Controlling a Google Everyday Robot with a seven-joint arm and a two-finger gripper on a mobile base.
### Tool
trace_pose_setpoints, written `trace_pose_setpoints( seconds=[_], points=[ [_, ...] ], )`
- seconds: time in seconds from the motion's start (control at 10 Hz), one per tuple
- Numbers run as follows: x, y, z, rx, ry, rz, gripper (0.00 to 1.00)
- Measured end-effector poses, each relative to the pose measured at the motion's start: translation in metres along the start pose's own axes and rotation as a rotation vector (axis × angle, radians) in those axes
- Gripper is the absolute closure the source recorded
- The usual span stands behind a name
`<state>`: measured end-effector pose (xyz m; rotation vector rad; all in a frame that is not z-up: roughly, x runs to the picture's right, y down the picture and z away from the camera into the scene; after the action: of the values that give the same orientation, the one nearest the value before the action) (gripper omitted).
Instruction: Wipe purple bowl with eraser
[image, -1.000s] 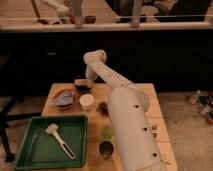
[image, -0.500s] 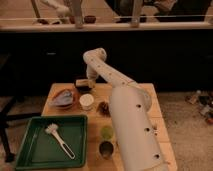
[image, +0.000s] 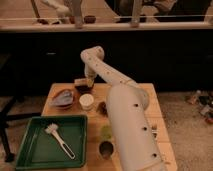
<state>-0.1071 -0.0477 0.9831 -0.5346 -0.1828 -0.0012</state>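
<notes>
Purple bowl (image: 83, 90) — just under fingers (image: 89, 78) gripping eraser (image: 80, 81).

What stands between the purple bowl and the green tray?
The camera view shows a white cup between purple bowl and green tray; the gripper is at the bowl's far edge.
</notes>
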Motion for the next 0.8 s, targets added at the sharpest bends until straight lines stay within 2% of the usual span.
trace_pose_setpoints(
  seconds=[0.2,0.5,0.8],
  points=[
    [-0.009,0.005,0.009,-0.026,0.006,-0.036,1.0],
    [-0.002,0.01,0.011,-0.053,0.026,-0.048,1.0],
    [0.02,0.01,0.003,-0.053,0.046,-0.026,1.0]
  ],
)
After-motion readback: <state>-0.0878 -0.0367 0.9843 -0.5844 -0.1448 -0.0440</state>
